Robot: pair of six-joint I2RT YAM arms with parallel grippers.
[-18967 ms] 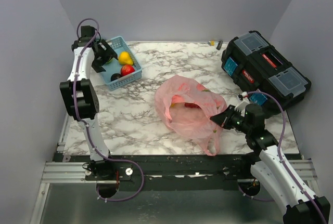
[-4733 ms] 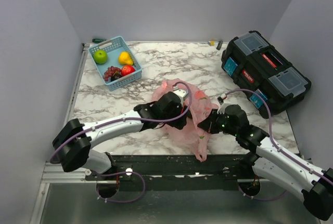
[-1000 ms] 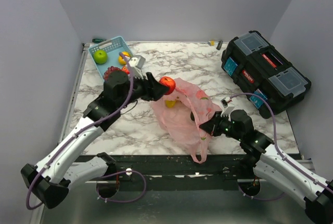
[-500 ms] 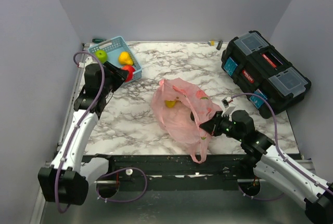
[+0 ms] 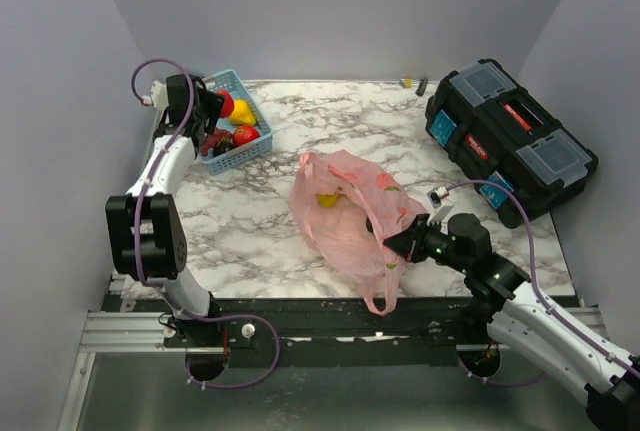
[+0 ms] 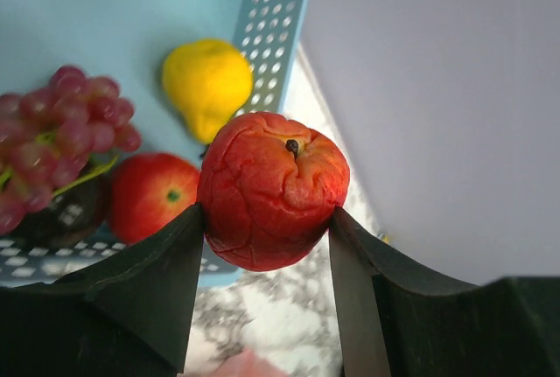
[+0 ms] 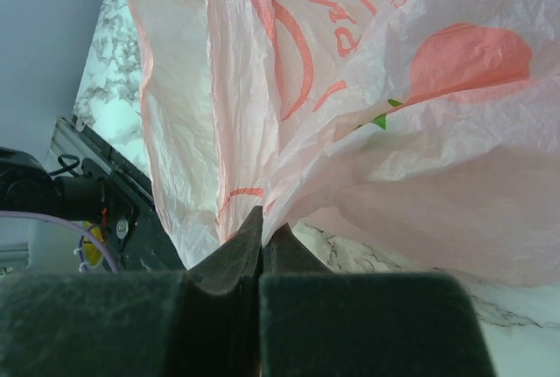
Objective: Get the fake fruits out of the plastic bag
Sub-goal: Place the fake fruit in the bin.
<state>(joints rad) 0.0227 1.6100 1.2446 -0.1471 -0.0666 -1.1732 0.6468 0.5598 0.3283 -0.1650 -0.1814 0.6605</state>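
Fake fruits (image 5: 243, 135) lie mostly in the light blue slotted plastic basket (image 5: 250, 148) at the far left corner of the marble table (image 5: 250, 221). One yellow piece (image 5: 327, 199) shows through the thin translucent pink plastic bag (image 5: 350, 226), which is crumpled at the table's middle. The left gripper (image 5: 218, 109) hangs over the basket, and the right gripper (image 5: 392, 243) is at the bag's near right side. A black plastic toolbox (image 5: 510, 136) lies along the right edge.

From the left wrist, the gripper's fingers are spread part-way and clamp a wrinkled red plastic apple (image 6: 273, 189) by its sides. Below it the basket holds a yellow pear-shaped piece (image 6: 207, 84), a bunch of purple grapes (image 6: 61, 123) and a smooth red apple (image 6: 153, 198). The held apple appears to hang over the basket's inside, not its rim. Let go here, it could drop in among the other fruits.

From the right wrist, the fingers are pressed together on a fold of the bag. The film is thin, so it could slip or tear. The bag would then sag over the yellow piece.
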